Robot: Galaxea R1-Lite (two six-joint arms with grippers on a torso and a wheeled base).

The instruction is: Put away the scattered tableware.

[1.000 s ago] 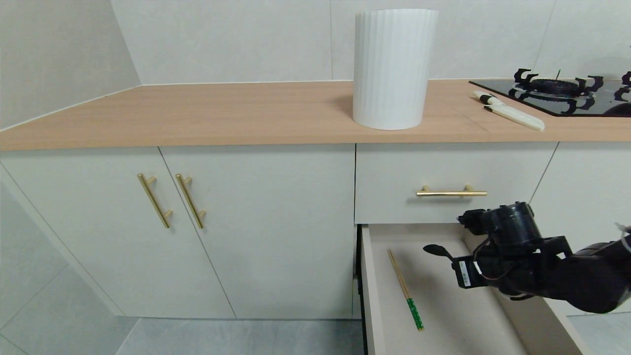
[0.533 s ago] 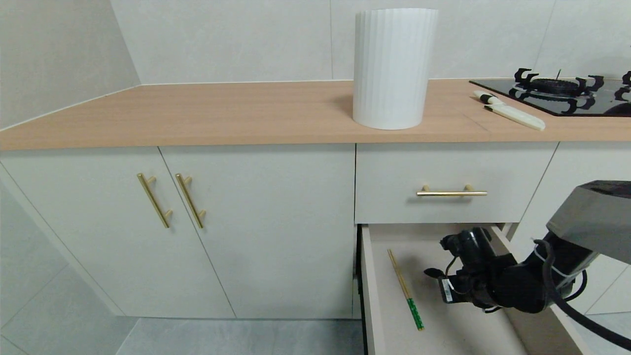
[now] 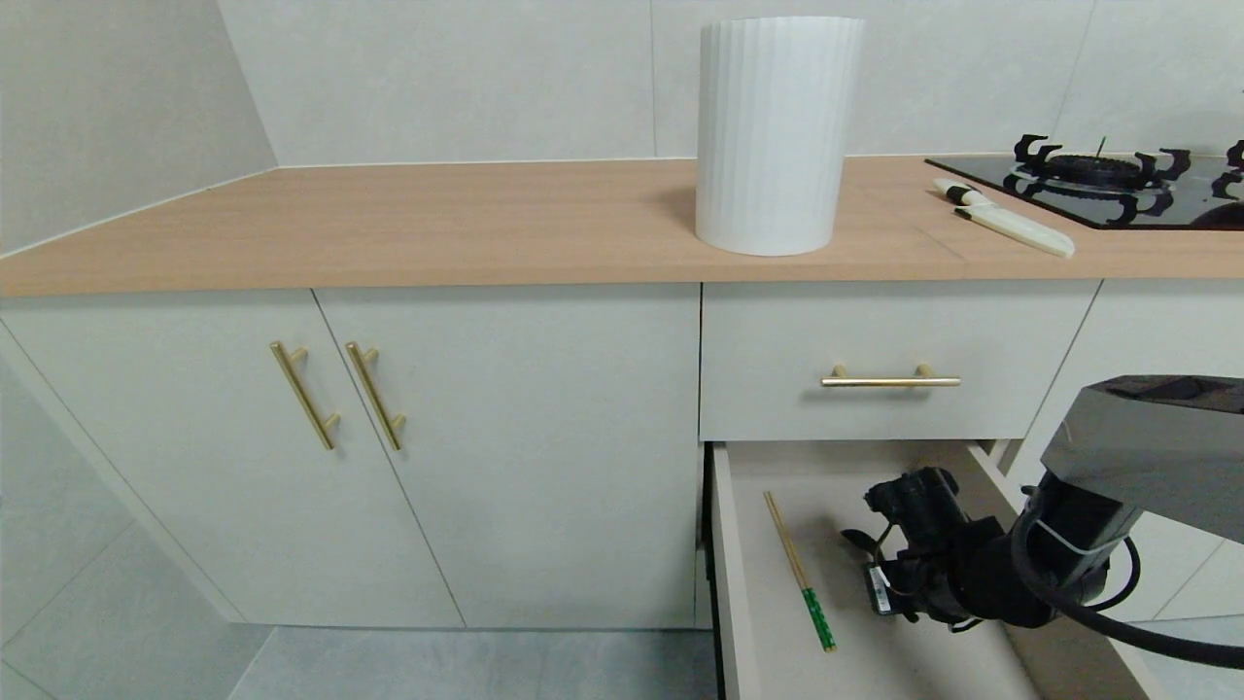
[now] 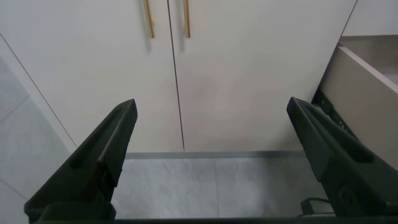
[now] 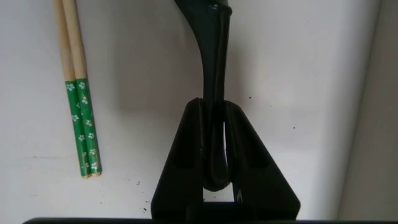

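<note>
At the lower right of the frame I am holding a black spoon [image 3: 859,538] in my right gripper [image 3: 880,564] over the open drawer [image 3: 731,583] — chopsticks [image 3: 799,572] are lying inside, just left of the spoon. A white ribbed canister [image 3: 776,136] is standing at upper centre.

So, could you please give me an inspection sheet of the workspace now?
Surface: wooden countertop; drawer pulled open below.
Job's things: chopsticks lie on the drawer floor; black spoon held beside them; knife on the countertop.
Clutter: white ribbed canister on the countertop.
Grippers: right gripper shut on the black spoon; left gripper open, facing cabinet doors.
Cables: black cable loops at the right wrist.
Surroundings: gas hob, tiled wall.
</note>
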